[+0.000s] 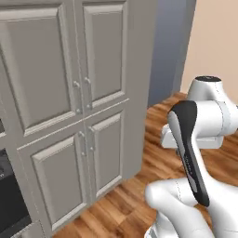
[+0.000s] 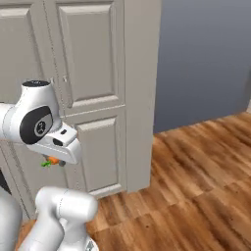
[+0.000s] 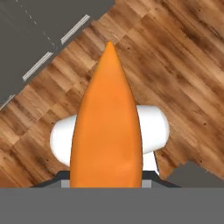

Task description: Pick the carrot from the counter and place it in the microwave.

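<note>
Carrot [image 3: 108, 127] is pinched in the claw [image 3: 107, 186], jaws pressed onto its thick end. Long axis runs about level across the claw, tip pointing sideways under the hand. From the right base camera, a bit of orange and the green top peek out under the wrist [image 2: 51, 161], in front of the lower cabinet door [image 2: 100, 152].

Carrot is off the table, carried over bare floor. Grey panelled cabinets [image 1: 69, 93] stand ahead-left; blue-grey wall [image 2: 206, 59] beyond. A dark appliance edge [image 1: 9, 195] sits at far left, can't tell what it is. Judgement: transport leg, the microwave must lie further left.
</note>
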Controlling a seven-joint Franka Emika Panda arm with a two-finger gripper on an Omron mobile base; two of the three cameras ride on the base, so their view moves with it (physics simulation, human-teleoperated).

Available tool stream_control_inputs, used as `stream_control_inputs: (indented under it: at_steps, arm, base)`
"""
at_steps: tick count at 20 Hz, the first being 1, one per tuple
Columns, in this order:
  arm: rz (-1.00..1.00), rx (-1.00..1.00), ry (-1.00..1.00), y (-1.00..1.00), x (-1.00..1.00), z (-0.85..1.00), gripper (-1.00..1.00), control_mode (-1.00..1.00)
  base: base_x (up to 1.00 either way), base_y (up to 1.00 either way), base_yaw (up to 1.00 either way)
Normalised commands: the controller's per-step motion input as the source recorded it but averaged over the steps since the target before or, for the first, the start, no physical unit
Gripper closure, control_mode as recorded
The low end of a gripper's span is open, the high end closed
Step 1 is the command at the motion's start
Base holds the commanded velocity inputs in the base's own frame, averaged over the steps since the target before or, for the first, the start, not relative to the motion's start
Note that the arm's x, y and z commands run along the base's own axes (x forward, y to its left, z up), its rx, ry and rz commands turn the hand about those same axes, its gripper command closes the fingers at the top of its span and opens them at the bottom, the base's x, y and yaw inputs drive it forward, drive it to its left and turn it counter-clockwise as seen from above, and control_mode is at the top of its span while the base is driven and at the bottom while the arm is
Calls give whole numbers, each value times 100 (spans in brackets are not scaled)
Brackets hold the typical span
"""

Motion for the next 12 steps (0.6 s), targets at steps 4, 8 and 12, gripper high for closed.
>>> stream_control_inputs:
  at_steps: [4,8,12]
  arm:
    - [0,0,0,0,0,0,100,100]
    - [0,0,0,0,0,0,100,100]
    - [0,0,0,0,0,0,100,100]
  base:
    - [-5,0,100]
    - [21,0,98]
    - [93,17,48]
